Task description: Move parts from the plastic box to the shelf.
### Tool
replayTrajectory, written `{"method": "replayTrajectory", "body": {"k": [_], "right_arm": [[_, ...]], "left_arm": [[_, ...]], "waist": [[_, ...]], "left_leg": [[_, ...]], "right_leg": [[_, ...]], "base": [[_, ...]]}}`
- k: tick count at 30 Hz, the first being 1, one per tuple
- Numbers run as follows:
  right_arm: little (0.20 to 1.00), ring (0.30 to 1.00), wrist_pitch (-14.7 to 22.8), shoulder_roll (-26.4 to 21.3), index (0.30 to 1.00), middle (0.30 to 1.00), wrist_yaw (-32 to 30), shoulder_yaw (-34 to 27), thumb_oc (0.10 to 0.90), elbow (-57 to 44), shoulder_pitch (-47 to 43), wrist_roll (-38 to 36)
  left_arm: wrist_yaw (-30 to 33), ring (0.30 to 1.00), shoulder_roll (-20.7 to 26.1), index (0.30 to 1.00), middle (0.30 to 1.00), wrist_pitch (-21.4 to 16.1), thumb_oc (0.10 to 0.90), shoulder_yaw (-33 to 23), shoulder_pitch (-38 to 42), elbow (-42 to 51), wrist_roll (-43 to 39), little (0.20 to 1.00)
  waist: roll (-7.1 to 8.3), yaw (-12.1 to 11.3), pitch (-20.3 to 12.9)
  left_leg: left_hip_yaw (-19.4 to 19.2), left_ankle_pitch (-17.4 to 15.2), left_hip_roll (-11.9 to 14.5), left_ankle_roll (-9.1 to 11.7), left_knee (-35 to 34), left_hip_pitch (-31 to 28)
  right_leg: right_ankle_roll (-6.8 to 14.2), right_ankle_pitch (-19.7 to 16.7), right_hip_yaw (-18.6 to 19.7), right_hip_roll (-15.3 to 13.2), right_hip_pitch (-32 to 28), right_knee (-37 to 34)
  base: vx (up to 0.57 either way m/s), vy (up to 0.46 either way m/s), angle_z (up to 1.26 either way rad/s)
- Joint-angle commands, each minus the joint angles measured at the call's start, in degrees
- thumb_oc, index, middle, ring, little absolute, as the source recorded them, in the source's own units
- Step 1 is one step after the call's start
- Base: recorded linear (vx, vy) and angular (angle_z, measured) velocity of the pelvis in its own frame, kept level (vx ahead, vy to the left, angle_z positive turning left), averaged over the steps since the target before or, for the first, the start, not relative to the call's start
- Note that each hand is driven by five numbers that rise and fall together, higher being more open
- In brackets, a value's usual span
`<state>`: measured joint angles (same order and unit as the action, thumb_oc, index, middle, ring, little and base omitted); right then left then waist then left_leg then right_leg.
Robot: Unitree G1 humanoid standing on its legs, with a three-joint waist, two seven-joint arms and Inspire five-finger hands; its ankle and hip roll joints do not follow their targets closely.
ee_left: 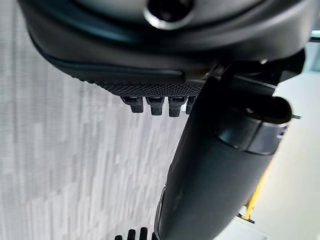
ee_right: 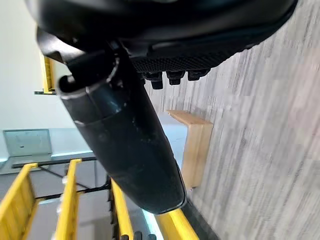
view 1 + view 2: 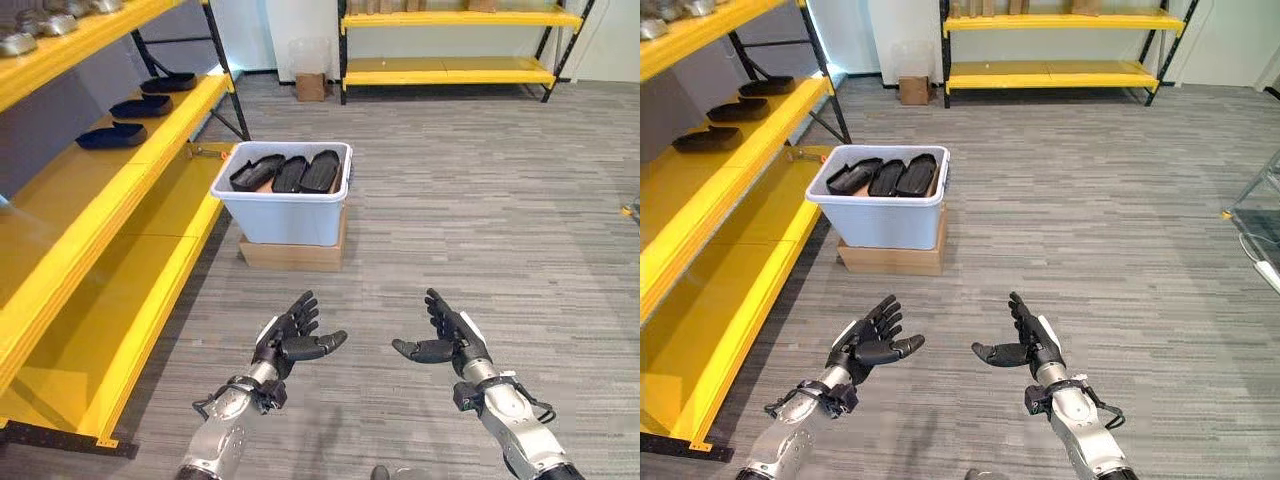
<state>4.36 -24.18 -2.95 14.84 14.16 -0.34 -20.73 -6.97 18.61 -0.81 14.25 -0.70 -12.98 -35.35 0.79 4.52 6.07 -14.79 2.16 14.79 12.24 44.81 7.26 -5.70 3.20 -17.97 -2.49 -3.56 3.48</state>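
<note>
A pale plastic box stands on a low wooden block on the floor ahead, holding three black parts side by side. Three more black parts lie on the middle level of the yellow shelf at my left. My left hand and right hand hover low in front of me, well short of the box, palms facing each other. Both are open with straight fingers and hold nothing.
The wooden block under the box sits close to the shelf's lower boards. Grey metal parts lie on the top level. A second yellow shelf stands at the far wall, with a small cardboard box and bin beside it.
</note>
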Motion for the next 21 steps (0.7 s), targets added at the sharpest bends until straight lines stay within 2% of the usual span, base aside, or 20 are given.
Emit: {"method": "replayTrajectory", "body": {"k": [1, 4, 6, 7, 10, 12, 14, 15, 16, 18, 21], "right_arm": [[1.0, 1.0, 6.66, 1.03, 1.0, 1.0, 1.21, -1.27, 0.9, -5.51, -4.08, -0.93], [1.0, 1.0, 5.58, 0.99, 1.0, 1.0, 1.2, -0.93, 0.9, -5.64, -4.63, -0.3], [1.0, 1.0, 5.56, 1.01, 1.0, 1.0, 1.22, -0.34, 0.9, -5.38, -4.82, 0.03], [1.0, 1.0, 5.73, 1.05, 1.0, 1.0, 1.45, 0.38, 0.9, -4.97, -4.94, 0.47], [1.0, 1.0, 5.03, 0.9, 1.0, 1.0, 1.6, 1.31, 0.9, -4.16, -5.11, 1.17], [1.0, 1.0, 4.23, 0.54, 1.0, 1.0, 1.26, 1.93, 0.9, -3.37, -5.85, 1.28], [1.0, 1.0, 4.22, 0.55, 1.0, 1.0, 1.26, 1.93, 0.9, -3.37, -5.86, 1.29], [1.0, 1.0, 3.67, -0.32, 1.0, 1.0, 1.52, 2.15, 0.9, -4.02, -5.74, 1.45], [1.0, 1.0, 3.7, -0.42, 1.0, 1.0, 1.6, 2.15, 0.9, -4.07, -5.71, 1.65], [1.0, 1.0, 2.93, -1.01, 1.0, 1.0, 0.77, 2.47, 0.9, -4.38, -5.8, 0.32], [1.0, 1.0, 2.95, -1.39, 1.0, 1.0, 0.97, 1.02, 0.9, -3.86, -5.09, -0.14]], "left_arm": [[-0.5, 1.0, 1.61, 1.0, 1.0, -4.76, 0.9, -1.85, 2.38, 5.21, -0.65, 1.0], [0.33, 1.0, 1.63, 1.0, 1.0, -5.6, 0.9, -2.03, 2.65, 4.71, -1.43, 1.0], [0.21, 1.0, 1.47, 1.0, 1.0, -6.22, 0.9, -2.12, 2.62, 4.2, -1.5, 1.0], [0.24, 1.0, 1.36, 1.0, 1.0, -7.02, 0.9, -2.5, 2.34, 3.84, -1.38, 1.0], [1.59, 1.0, 1.44, 1.0, 1.0, -8.04, 0.9, -3.83, 1.59, 3.74, -2.12, 1.0], [0.57, 1.0, 1.5, 1.0, 1.0, -8.45, 0.9, -5.86, 1.37, 2.68, -3.45, 1.0], [0.56, 1.0, 1.51, 1.0, 1.0, -8.46, 0.9, -5.87, 1.37, 2.67, -3.46, 1.0], [-0.62, 1.0, 1.66, 1.0, 1.0, -9.9, 0.9, -7.29, 1.95, 1.05, -4.57, 1.0], [-0.86, 1.0, 1.67, 1.0, 1.0, -10.06, 0.9, -7.4, 2.02, 0.91, -4.97, 1.0], [-0.98, 1.0, 1.71, 1.0, 1.0, -10.7, 0.9, -7.96, 2.47, -0.22, -5.41, 1.0], [-0.38, 1.0, 1.59, 1.0, 1.0, -10.23, 0.9, -7.53, 2.8, -0.63, -4.03, 1.0]], "waist": [[0.73, 0.35, 1.12], [0.68, 0.63, 0.9], [0.52, 0.16, 0.69], [0.39, -0.56, 0.39], [0.06, -1.9, -0.06], [0.47, -2.56, 0.01], [0.49, -2.56, 0.05], [1.08, -2.37, 0.17], [1.1, -2.33, 0.22], [0.09, -1.76, 0.31], [-0.28, -1.27, 0.27]], "left_leg": [[-7.37, 0.37, -6.81, -6.91, -16.68, -6.68], [-8.75, -0.34, -6.69, -8.27, -28.39, -7.22], [-7.74, 0.22, -6.95, -8.35, -33.38, -6.5], [-5.96, 1.3, -6.74, -8.02, -37.99, -5.88], [-1.54, 5.58, -4.21, -6.46, -44.13, -4.89], [-0.58, 9.22, -0.29, -5.21, -47.75, -4.61], [-0.59, 9.25, -0.31, -5.21, -47.81, -4.68], [-1.57, 10.36, 2.6, -4.68, -48.87, -3.33], [-1.56, 10.41, 2.78, -4.64, -48.87, -3.26], [-3.24, 10.2, 3.43, -4.5, -48.71, -4.99], [-3.62, 10.13, 3.02, -4.4, -47.86, -6.13]], "right_leg": [[5.64, 1.06, 1.82, 1.22, -2.13, -2.67], [6.69, 0.75, 3.07, 0.79, -2.67, -2.85], [7.24, 0.76, 3.7, 0.61, -3.32, -3.21], [7.82, 0.72, 4.42, 0.49, -4.17, -3.97], [8.38, 0.76, 6.13, 0.47, -5.14, -4.85], [8.75, 0.78, 6.32, -0.8, -6.21, -5.04], [8.76, 0.79, 6.32, -0.82, -6.25, -5.03], [8.92, 1.51, 5.21, -2.26, -6.34, -3.47], [8.93, 1.67, 5.11, -2.36, -6.33, -3.2], [8.81, 3.51, 4.22, -1.82, -6.16, -0.24], [8.65, 4.55, 4.15, -1.16, -6.23, 1.48]], "base": [[0.12, 0.11, 0.02], [0.1, 0.135, 0.04], [0.09, 0.115, 0.16], [0.15, 0.134, 0.08], [0.15, 0.101, -0.21], [0.19, 0.139, -0.34], [0.14, 0.121, -0.35], [0.22, 0.19, -0.29], [0.34, 0.277, -0.16], [0.33, 0.222, -0.18], [0.31, 0.181, 0.09]]}}
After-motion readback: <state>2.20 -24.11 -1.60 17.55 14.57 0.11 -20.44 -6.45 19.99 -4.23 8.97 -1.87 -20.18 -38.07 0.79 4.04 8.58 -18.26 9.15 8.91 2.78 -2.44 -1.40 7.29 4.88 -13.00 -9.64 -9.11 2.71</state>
